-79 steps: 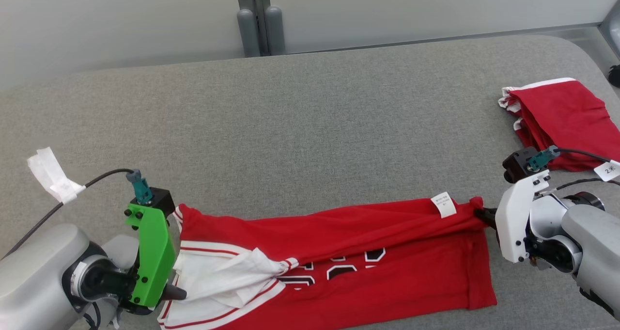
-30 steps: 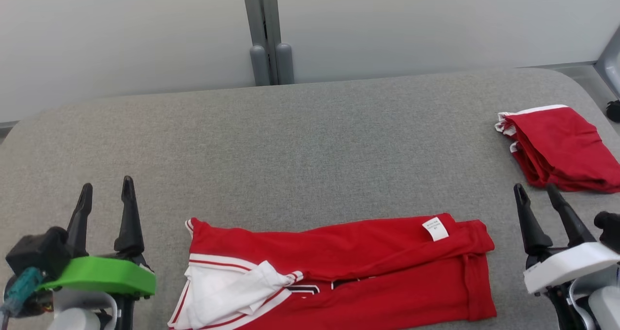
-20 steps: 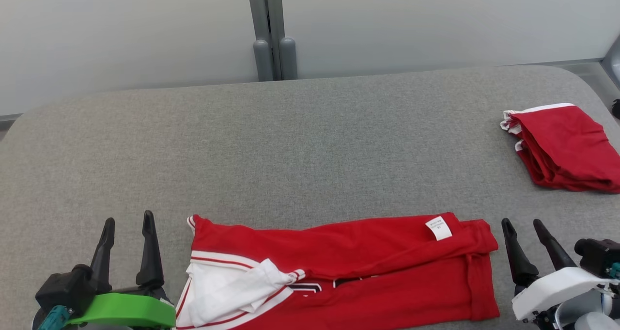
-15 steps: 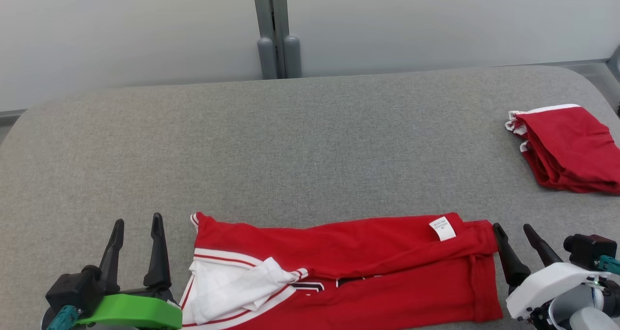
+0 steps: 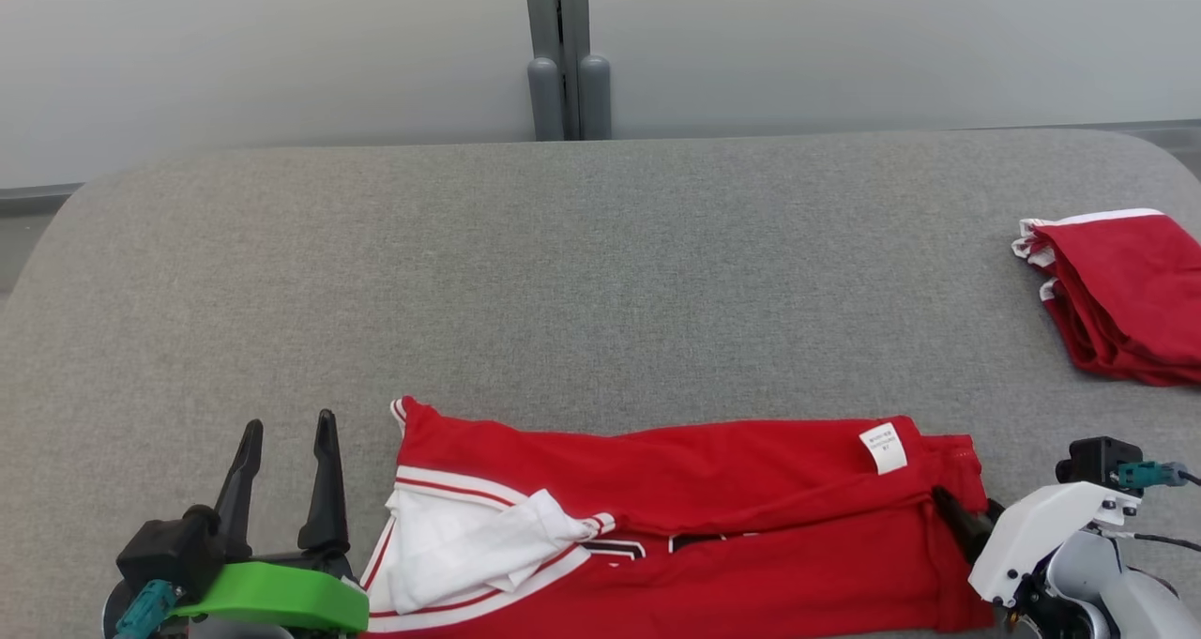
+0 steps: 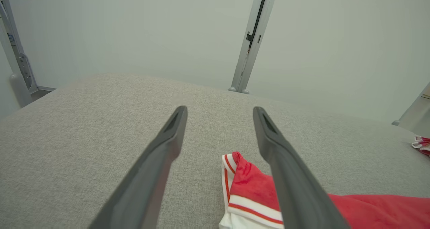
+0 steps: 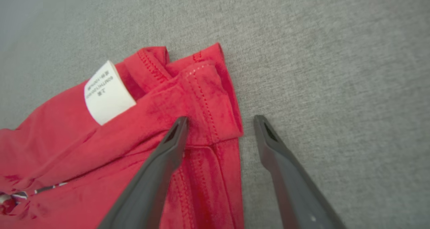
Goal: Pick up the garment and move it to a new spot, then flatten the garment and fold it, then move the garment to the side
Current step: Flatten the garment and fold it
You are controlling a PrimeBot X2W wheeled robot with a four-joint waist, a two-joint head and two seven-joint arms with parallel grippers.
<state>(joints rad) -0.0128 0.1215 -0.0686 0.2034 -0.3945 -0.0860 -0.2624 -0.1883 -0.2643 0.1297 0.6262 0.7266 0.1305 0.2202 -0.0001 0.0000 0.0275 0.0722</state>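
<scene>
The red garment [image 5: 676, 517] lies folded lengthwise on the grey table [image 5: 600, 273], its long axis running left to right. The right gripper [image 7: 220, 118] is the nearer one. It is tilted down at the garment's right hem, fingers spread, one over the cloth and one over bare table beside it. The left gripper [image 5: 289, 421], also spread and empty, stands just beside the garment's left end.

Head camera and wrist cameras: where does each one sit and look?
Head view: on the head, looking down at the table and red jersey; left gripper at lower left.
Left wrist view: left wrist, looking along its open fingers across the table to the wall.
Right wrist view: right wrist, looking down past the right gripper at the jersey's hem.
Shared: head and right wrist views show the white label.
</scene>
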